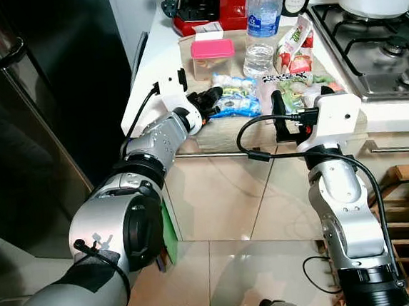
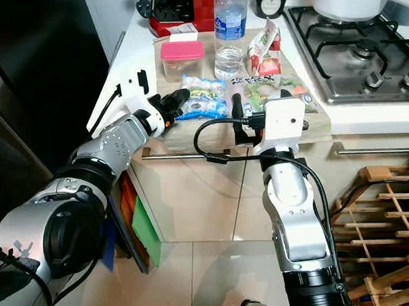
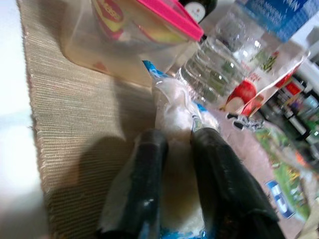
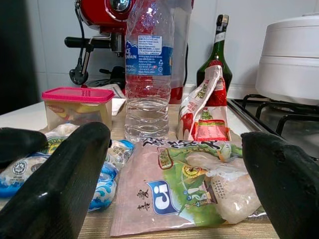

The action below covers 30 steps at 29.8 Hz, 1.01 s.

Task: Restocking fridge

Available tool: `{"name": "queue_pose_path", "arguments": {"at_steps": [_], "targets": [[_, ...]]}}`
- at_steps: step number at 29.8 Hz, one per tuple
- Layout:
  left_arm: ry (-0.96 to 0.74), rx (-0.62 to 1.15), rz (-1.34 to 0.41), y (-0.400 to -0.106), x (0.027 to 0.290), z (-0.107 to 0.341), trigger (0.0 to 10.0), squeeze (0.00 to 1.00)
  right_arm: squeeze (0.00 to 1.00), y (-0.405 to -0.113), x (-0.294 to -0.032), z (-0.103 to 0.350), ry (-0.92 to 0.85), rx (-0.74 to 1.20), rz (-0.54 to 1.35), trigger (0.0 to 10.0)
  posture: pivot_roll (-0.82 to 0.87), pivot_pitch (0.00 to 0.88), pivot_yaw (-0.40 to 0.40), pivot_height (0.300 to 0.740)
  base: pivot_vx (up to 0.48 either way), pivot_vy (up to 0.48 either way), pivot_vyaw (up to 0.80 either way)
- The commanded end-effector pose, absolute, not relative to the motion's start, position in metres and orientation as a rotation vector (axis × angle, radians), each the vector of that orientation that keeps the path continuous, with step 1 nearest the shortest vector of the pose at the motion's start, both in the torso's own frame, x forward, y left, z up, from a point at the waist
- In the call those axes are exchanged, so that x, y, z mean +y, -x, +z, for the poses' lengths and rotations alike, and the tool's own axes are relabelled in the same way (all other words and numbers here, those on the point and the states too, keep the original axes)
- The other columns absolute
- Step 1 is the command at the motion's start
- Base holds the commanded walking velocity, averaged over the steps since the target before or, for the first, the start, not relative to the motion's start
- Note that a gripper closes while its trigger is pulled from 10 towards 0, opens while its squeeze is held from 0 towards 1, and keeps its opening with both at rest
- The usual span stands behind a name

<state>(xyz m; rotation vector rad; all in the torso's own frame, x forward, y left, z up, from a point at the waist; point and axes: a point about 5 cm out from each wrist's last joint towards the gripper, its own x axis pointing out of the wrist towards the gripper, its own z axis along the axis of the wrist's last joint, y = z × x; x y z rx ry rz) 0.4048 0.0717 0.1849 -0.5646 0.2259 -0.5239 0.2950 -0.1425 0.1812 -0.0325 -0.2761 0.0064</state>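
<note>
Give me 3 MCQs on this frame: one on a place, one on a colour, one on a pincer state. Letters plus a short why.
1. Where does the water bottle stand?
A. on the hob
B. on the mat, behind the food bags
C. on the floor

2. What colour is the lid of the plastic container?
A. pink
B. blue
C. black

3. What is the left pincer doing?
A. hanging idle by the fridge
B. holding the green bottle
C. closed on the blue-and-white bag

Answers:
1 B: in the eye views the bottle sits on the woven mat, beyond the bags.
2 A: the lid shows bright pink in the eye views and both wrist views.
3 C: the left wrist view shows both black fingers pinching the bag's end. The right pincer stands open in front of the green-printed bag.
</note>
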Motion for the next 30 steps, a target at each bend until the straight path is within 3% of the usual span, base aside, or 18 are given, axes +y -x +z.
{"name": "queue_pose_path", "arguments": {"at_steps": [1, 7, 8, 9, 10, 11, 30], "targets": [[0.589, 0.201, -0.555, -0.406, 0.071, 0.194, 0.0, 0.00, 0.00, -0.296, -0.142, 0.183, 0.033, -0.288, 0.011, 10.0, -0.16, 0.050, 0.067, 0.740, 0.000, 0.000, 0.00], [0.517, 0.204, -0.564, -0.406, 0.071, 0.192, 0.0, 0.00, 0.00, -0.297, -0.142, 0.183, 0.034, -0.290, 0.009, 10.0, -0.16, 0.041, 0.068, 0.740, 0.000, 0.000, 0.00], [0.493, 0.210, -0.557, -0.406, 0.071, 0.190, 6.3, 0.00, 0.00, -0.297, -0.142, 0.183, 0.034, -0.290, 0.010, 10.0, -0.16, 0.041, 0.068, 0.740, 0.000, 0.000, 0.00], [0.493, 0.210, -0.557, -0.406, 0.071, 0.190, 6.3, 0.00, 0.00, -0.297, -0.142, 0.183, 0.034, -0.290, 0.010, 10.0, -0.16, 0.041, 0.068, 0.740, 0.000, 0.000, 0.00], [0.484, 0.222, -0.535, -0.406, 0.074, 0.187, 10.0, 0.80, 0.00, -0.297, -0.142, 0.183, 0.034, -0.289, 0.010, 10.0, -0.16, 0.039, 0.070, 0.740, 0.000, 0.000, 0.00], [0.482, 0.226, -0.530, -0.406, 0.075, 0.186, 10.0, 1.00, 0.00, -0.297, -0.142, 0.183, 0.034, -0.289, 0.010, 10.0, -0.16, 0.039, 0.070, 0.740, 0.000, 0.000, 0.00], [0.481, 0.202, -0.520, -0.407, 0.075, 0.191, 10.0, 1.00, 0.00, -0.295, -0.143, 0.181, 0.038, -0.289, 0.006, 10.0, -0.18, 0.014, 0.079, 0.740, 0.000, 0.000, 0.00]]}}
